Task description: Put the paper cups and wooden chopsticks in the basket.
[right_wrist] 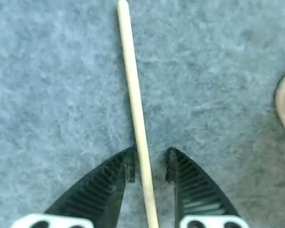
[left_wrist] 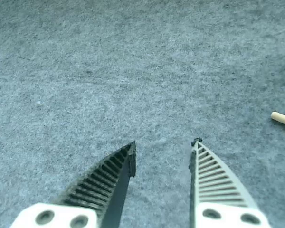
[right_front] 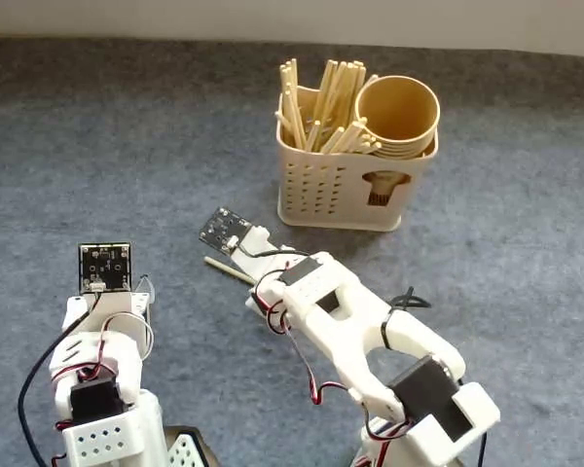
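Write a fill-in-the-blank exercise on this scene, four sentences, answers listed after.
Outside the basket, ____ chopstick lies on the grey mat.
The right gripper has that chopstick ____ its open fingers.
The left gripper hangs over bare mat with its fingers ____.
The paper cups sit stacked ____ the basket.
Missing words: one; between; open; in.

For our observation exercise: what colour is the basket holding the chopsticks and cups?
The slotted plastic basket is cream, clearest in the high view.
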`<state>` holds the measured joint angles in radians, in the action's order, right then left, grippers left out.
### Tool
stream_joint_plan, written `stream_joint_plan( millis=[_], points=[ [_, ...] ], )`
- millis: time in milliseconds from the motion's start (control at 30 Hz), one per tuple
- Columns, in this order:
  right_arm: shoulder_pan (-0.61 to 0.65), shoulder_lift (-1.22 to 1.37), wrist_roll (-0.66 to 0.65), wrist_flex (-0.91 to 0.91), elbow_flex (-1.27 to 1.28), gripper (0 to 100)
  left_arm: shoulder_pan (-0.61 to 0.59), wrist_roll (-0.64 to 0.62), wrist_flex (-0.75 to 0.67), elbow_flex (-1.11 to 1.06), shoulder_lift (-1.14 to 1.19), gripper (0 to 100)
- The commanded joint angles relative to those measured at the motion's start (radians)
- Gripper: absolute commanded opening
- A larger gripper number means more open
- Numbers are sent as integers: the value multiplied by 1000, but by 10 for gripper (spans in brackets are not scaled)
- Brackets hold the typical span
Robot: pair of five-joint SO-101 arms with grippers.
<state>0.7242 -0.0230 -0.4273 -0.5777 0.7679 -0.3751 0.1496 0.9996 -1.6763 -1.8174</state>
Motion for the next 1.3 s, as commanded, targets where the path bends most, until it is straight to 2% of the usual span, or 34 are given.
stream_joint_plan(
  millis=[0, 467, 633, 1267],
  points=[
    [30, 27, 8, -10, -2, 108, -12, 6, 0, -19, -4, 188],
    [31, 8, 8, -48, -2, 108, -12, 6, 0, -19, -4, 188],
    [28, -90, 8, -99, 5, 3, -12, 6, 0, -19, -4, 188],
    [28, -302, 12, -101, 79, 6, -12, 6, 0, -19, -4, 188]
  ],
)
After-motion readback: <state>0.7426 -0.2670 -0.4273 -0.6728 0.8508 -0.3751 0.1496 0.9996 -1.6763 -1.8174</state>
